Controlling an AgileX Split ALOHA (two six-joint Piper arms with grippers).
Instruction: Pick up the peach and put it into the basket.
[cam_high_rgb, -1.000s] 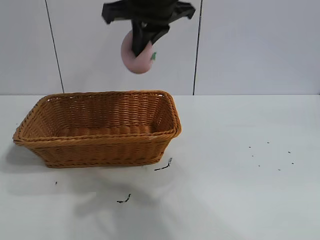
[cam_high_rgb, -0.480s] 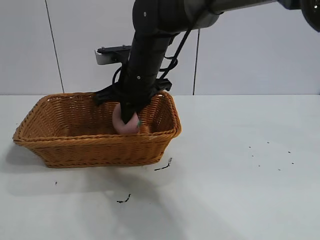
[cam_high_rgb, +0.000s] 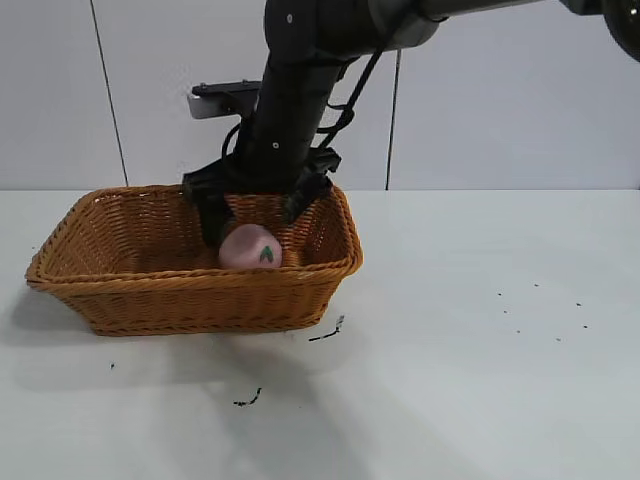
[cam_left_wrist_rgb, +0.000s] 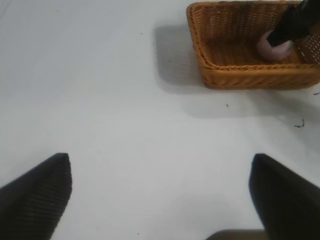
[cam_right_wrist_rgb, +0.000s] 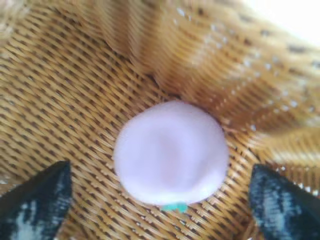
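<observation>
One peach (cam_high_rgb: 250, 247) (released) in one basket (cam_high_rgb: 120, 290).

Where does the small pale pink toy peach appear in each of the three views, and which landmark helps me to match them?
Exterior view: the small pale pink toy peach lies inside the orange-brown woven wicker basket, near its right end, between the open fingers of the right end effector.
Left wrist view: the peach is far off, in the basket, partly hidden by the right arm.
Right wrist view: the peach is central, on the wicker floor.
Shared landmark: the basket.

Robot lab, bare white table (cam_high_rgb: 480, 380), grey panelled wall (cam_high_rgb: 500, 90)
</observation>
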